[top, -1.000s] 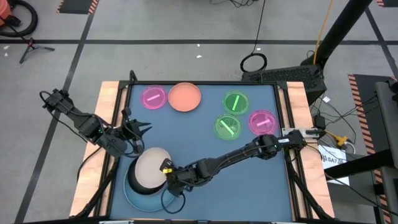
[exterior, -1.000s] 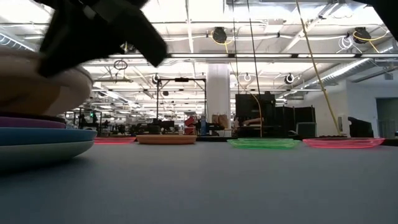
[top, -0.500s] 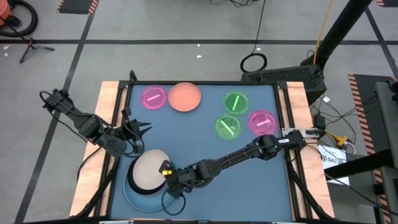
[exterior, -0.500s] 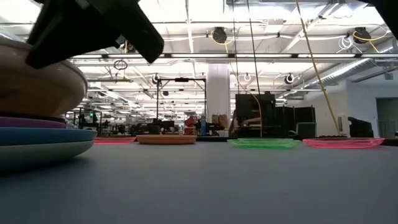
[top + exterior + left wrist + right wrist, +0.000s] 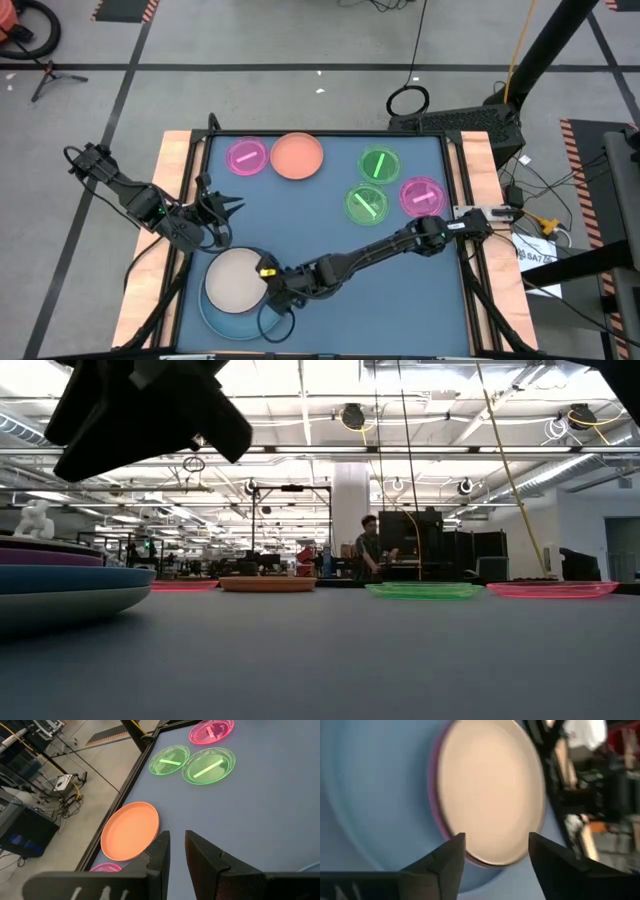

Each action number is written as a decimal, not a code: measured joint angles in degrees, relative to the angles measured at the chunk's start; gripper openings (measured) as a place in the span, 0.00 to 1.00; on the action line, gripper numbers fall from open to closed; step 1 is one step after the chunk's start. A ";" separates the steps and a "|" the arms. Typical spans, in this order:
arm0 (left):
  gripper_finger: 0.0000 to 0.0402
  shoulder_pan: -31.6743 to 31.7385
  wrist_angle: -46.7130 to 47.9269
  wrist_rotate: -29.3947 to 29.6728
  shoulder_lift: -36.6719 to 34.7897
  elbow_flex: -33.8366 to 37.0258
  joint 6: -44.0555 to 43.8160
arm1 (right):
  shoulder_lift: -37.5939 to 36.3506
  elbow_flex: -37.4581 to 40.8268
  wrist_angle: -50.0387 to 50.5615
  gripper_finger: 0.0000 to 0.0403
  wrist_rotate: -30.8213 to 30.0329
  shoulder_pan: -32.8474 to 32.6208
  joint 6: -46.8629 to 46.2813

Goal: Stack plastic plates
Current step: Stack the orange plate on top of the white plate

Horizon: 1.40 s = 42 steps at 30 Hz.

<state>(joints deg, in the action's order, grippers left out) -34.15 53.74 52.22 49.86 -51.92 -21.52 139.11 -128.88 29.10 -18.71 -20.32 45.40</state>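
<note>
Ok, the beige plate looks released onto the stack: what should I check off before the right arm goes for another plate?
1. Beige plate lies flat on the stack: ok.
2. Right claw open, off the plate: ok.
3. Beige plate centred on the purple plate: cannot tell.
4. Orange plate lies alone, apart from the pink plate: ok.
5. Left claw waits beside the stack, out of the way: ok.
</note>
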 joint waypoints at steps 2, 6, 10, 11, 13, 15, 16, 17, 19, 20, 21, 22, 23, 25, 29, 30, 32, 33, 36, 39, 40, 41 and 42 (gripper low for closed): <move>0.17 -0.02 0.00 0.00 0.01 0.00 0.00 | 0.00 0.00 -0.45 0.54 -4.90 -0.26 -2.43; 0.17 -0.01 0.00 -0.02 0.00 0.00 -0.22 | -0.30 0.00 1.30 0.52 -17.02 -0.36 -4.63; 0.17 0.00 -0.02 0.00 0.01 0.00 -0.19 | -2.24 0.00 9.06 0.47 -17.51 2.30 -11.67; 0.17 0.00 -0.02 -0.02 0.01 0.00 -0.11 | -2.76 0.00 11.72 0.46 -16.85 3.33 -14.18; 0.17 0.00 -0.04 0.00 -0.01 0.00 -0.05 | -3.82 0.00 16.43 0.44 -14.83 5.61 -19.00; 0.17 -0.01 -0.04 0.00 -0.01 0.00 -0.04 | -4.50 0.00 20.31 0.41 -12.04 8.06 -22.78; 0.17 0.00 -0.04 0.00 -0.01 0.00 -0.04 | -4.70 0.00 21.29 0.40 -10.31 9.38 -24.07; 0.17 0.00 -0.04 0.03 0.00 0.00 0.08 | -4.78 0.00 21.71 0.39 -8.64 10.77 -24.95; 0.17 0.00 -0.04 0.20 -0.01 0.00 0.50 | -4.80 0.00 21.99 0.38 -4.66 13.58 -25.82; 0.17 0.00 -0.04 0.23 -0.01 0.00 0.78 | -4.74 0.00 21.85 0.37 -2.83 15.06 -25.92; 0.17 0.00 -0.04 0.26 -0.01 0.00 0.81 | -4.69 0.00 21.56 0.37 -0.92 16.44 -25.92; 0.17 0.00 -0.03 0.32 -0.01 0.00 0.81 | -4.49 0.00 20.97 0.36 0.86 17.83 -25.88; 0.17 0.00 -0.03 0.33 -0.01 0.00 0.81 | -4.38 0.00 20.03 0.36 2.38 19.28 -25.93; 0.17 0.00 -0.01 0.34 -0.01 0.00 0.71 | -4.32 0.00 18.29 0.36 3.76 21.95 -26.13; 0.17 -0.01 0.03 0.35 -0.01 0.00 -0.25 | -4.28 0.00 13.90 0.36 7.96 26.64 -27.70; 0.17 0.00 0.06 0.35 -0.01 0.00 -0.66 | -4.28 0.00 13.04 0.36 9.75 27.72 -28.12; 0.17 0.00 0.20 0.34 0.01 0.00 -1.59 | -4.28 0.54 10.77 0.36 13.07 29.54 -28.60; 0.17 0.00 0.19 0.35 -0.01 0.00 -2.00 | -4.30 1.41 8.56 0.36 13.88 30.18 -28.68; 0.17 0.00 0.24 0.35 -0.01 0.00 -3.24 | -4.28 4.25 2.60 0.34 14.07 31.55 -28.29; 0.17 -0.01 1.12 0.33 -0.01 0.00 -4.72 | -4.28 7.83 -2.64 0.32 14.40 32.30 -27.98; 0.17 -0.02 1.52 0.36 -0.01 0.00 -5.41 | -4.31 9.31 -3.72 0.31 14.40 32.54 -27.96; 0.17 -0.03 2.17 0.34 -0.01 0.00 -6.29 | -4.31 10.67 -4.51 0.30 14.46 32.79 -27.96; 0.17 -0.05 2.93 0.35 -0.01 0.00 -7.19 | -4.27 11.96 -5.20 0.29 14.45 33.05 -27.96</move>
<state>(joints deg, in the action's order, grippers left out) -34.20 56.67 52.57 49.84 -51.92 -28.71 134.83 -116.92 23.90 -4.26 12.74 17.44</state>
